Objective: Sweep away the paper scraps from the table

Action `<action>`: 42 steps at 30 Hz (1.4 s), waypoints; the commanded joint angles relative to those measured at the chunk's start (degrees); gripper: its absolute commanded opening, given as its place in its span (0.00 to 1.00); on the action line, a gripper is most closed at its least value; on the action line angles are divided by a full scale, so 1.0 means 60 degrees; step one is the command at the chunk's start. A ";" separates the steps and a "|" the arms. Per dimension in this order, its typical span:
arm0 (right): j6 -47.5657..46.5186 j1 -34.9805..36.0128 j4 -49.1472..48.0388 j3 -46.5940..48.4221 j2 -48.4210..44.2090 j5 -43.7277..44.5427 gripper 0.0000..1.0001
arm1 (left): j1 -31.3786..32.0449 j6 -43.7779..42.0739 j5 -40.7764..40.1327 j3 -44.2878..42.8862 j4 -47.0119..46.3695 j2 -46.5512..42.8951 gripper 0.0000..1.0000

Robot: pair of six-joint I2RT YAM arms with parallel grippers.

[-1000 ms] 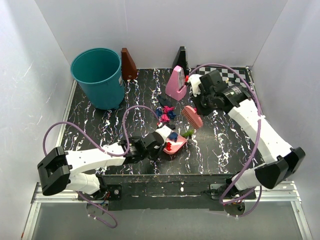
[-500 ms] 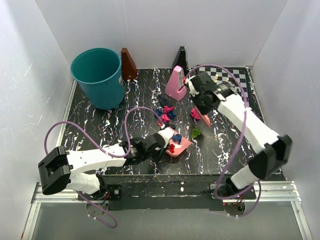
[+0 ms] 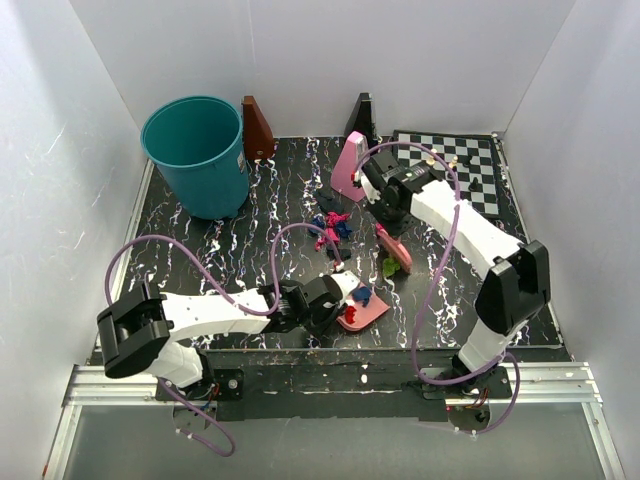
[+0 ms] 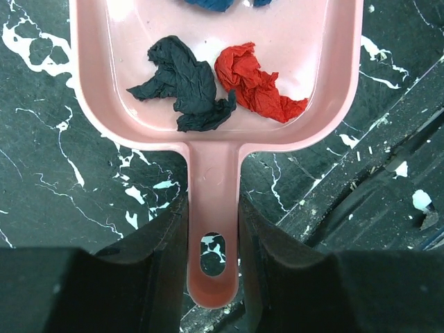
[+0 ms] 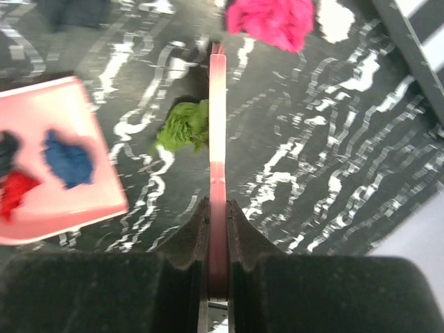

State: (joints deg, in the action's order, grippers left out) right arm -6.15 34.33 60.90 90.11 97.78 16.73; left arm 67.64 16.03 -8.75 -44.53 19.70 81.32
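My left gripper (image 3: 335, 300) is shut on the handle of the pink dustpan (image 3: 364, 313), which lies flat near the table's (image 3: 200, 250) front edge. In the left wrist view, my left gripper (image 4: 212, 257) clamps the handle, and the dustpan (image 4: 104, 90) holds a dark blue wad (image 4: 186, 83) and a red wad (image 4: 257, 84). My right gripper (image 3: 385, 215) is shut on a pink brush (image 3: 394, 249). The right wrist view shows the gripper (image 5: 218, 232), the brush (image 5: 218, 125) edge-on, a green scrap (image 5: 182, 126) touching its left side, and a magenta scrap (image 5: 272, 21) beyond it. The green scrap (image 3: 390, 267) lies between brush and dustpan. More paper scraps (image 3: 331, 228) lie mid-table.
A teal bucket (image 3: 197, 150) stands at the back left. A brown wedge (image 3: 257, 128), a black wedge (image 3: 362, 115) and a pink wedge (image 3: 350, 165) stand along the back. A chessboard (image 3: 465, 165) with small pieces lies at the back right.
My right arm turned the brush and drew it slightly nearer, and the green scrap shifted slightly right. My left arm moved the dustpan right and closer to the front edge.
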 commanded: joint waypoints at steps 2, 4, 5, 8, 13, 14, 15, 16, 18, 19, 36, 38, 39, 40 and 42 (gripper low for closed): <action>-0.0161 0.0255 -0.0294 -0.0003 -0.1412 -0.3077 0.01 | 0.0021 -0.0080 -0.0459 -0.0473 0.0099 0.0201 0.00; -0.0176 0.0430 0.0290 0.0201 -0.1603 -0.3460 0.01 | 0.0021 -0.0079 -0.0621 -0.0546 0.0158 0.0275 0.00; -0.0190 0.0489 0.0526 0.0333 -0.1676 -0.3680 0.01 | 0.0021 -0.0050 -0.0650 -0.0532 0.0144 0.0275 0.00; -0.0118 0.0534 0.0778 0.0524 -0.2261 -0.3844 0.01 | 0.0021 -0.0006 -0.0724 -0.0488 0.0012 0.0231 0.00; 0.0073 0.0519 -0.0174 -0.0090 -0.2996 -0.0818 0.01 | 0.0021 -0.0020 -0.0665 -0.0502 -0.0047 0.0187 0.00; 0.0088 0.0519 -0.0291 -0.0192 -0.2894 -0.0188 0.01 | 0.0021 -0.0021 -0.0636 -0.0517 -0.0032 0.0187 0.00; 0.0204 0.0519 -0.0394 -0.0295 -0.2690 0.0602 0.01 | 0.0021 -0.0021 -0.0621 -0.0517 -0.0032 0.0202 0.00; 0.0350 0.0519 -0.0409 -0.0339 -0.2485 0.1117 0.01 | 0.0021 -0.0006 -0.0621 -0.0532 0.0011 0.0187 0.00; 0.0643 0.0534 -0.0133 -0.0267 -0.1900 0.1459 0.01 | 0.0021 0.0038 -0.0636 -0.0532 0.0055 0.0173 0.00; 0.0790 0.0548 -0.0030 -0.0238 -0.1621 0.1343 0.01 | 0.0021 0.0067 -0.0636 -0.0517 0.0056 0.0172 0.00; 0.0718 0.1530 -0.0178 -0.0166 -0.3493 -0.2078 0.01 | 0.0036 0.0199 -0.0767 -0.0254 0.0114 -0.0267 0.00; 0.0791 0.1530 0.0569 0.0142 -0.3464 -0.1123 0.01 | 0.0050 0.0243 -0.0841 -0.0210 0.0085 -0.0413 0.00; 0.0820 0.1530 0.0717 0.0202 -0.3464 -0.0829 0.01 | 0.0065 0.0272 -0.0899 -0.0152 0.0042 -0.0515 0.00; 0.0893 0.1530 0.0820 0.0173 -0.3508 -0.0579 0.01 | 0.0109 0.0287 -0.1001 -0.0122 0.0012 -0.0632 0.00; 0.0952 0.1530 0.0647 -0.0046 -0.3726 -0.0271 0.01 | 0.0138 0.0316 -0.1177 -0.0049 -0.0076 -0.0866 0.00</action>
State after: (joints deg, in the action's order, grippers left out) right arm -1.61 43.83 61.84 90.04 75.94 7.22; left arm 67.77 17.17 -12.80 -45.39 20.56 80.95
